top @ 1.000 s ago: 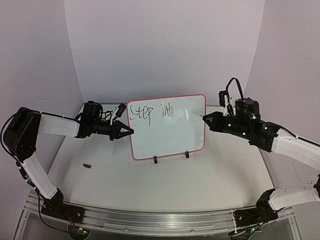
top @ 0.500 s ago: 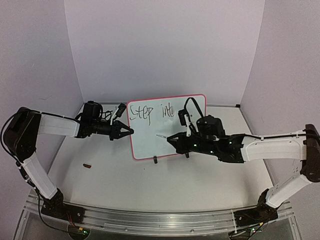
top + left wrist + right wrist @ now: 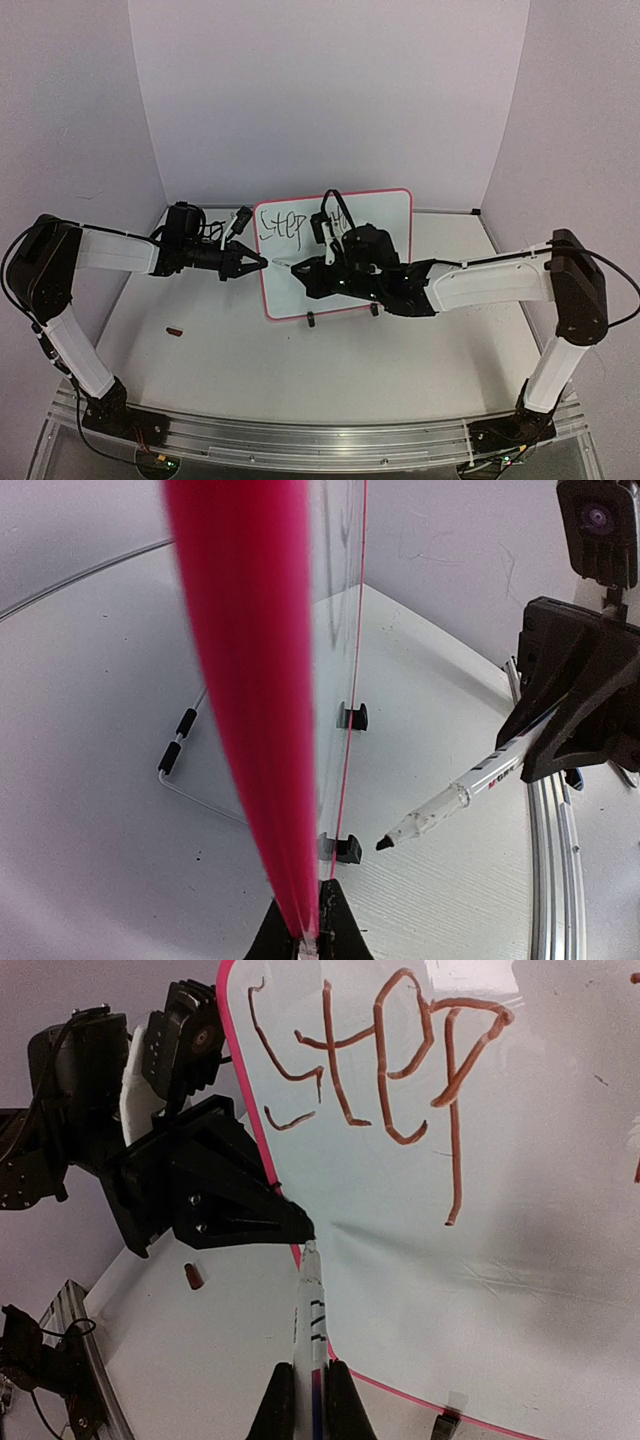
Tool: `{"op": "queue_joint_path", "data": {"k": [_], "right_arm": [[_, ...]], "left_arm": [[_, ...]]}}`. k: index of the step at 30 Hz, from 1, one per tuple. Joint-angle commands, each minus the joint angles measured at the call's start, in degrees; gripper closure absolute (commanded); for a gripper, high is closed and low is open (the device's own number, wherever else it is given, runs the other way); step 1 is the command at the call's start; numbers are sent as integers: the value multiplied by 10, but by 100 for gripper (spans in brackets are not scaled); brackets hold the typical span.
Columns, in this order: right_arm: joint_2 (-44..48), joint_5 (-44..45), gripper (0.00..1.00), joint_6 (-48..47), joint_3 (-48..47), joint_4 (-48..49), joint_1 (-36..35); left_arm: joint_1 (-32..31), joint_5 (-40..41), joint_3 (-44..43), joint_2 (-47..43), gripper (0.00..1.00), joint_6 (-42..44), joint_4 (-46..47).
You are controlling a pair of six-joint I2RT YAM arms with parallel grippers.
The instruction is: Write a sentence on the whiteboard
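the left arm reached in low from the left, the left gripper clenched on the left edge of the whiteboard. the right arm stretched across the board's front, elbow out to the right. the right gripper was clamped around a marker whose tip hung near the board's lower left, close to the left gripper.

the whiteboard stood nearly upright mid-way across a white table, with pale lavender walls behind. of the sentence, only "step" showed whole from above; the right arm covered part of the rest.

the left wrist view caught the pink border edge-on between its fingers, the marker tip just short of the board's face, two black clips and a wire stand. the right wrist view showed a small brown piece lying on the table beside the board's corner.
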State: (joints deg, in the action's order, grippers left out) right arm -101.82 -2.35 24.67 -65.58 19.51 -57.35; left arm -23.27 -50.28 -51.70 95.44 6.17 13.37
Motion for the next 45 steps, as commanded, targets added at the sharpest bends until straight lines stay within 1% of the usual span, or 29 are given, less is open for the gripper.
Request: {"op": "queue_joint_path", "data": {"k": [1, 20, 26, 35, 38, 43, 45], "right_arm": [[-18, 1, 100, 0, -27, 17, -5], [-38, 31, 100, 8, -36, -1, -6], [-18, 73, 100, 14, -16, -5, -6], [15, 87, 100, 15, 8, -8, -6], [20, 72, 100, 7, 7, -8, -6], [21, 0, 100, -10, -9, 0, -6], [21, 0, 100, -9, -14, 0, -6]], "left_arm": [[-3, 79, 6, -1, 100, 25, -40], [-2, 79, 6, -1, 100, 25, -40], [-2, 79, 6, -2, 100, 26, -40], [-2, 79, 5, -1, 100, 25, -39], [-2, 78, 5, -1, 100, 26, -40], [-2, 78, 5, -1, 100, 25, -40], [-2, 79, 5, -2, 100, 25, -40]]}}
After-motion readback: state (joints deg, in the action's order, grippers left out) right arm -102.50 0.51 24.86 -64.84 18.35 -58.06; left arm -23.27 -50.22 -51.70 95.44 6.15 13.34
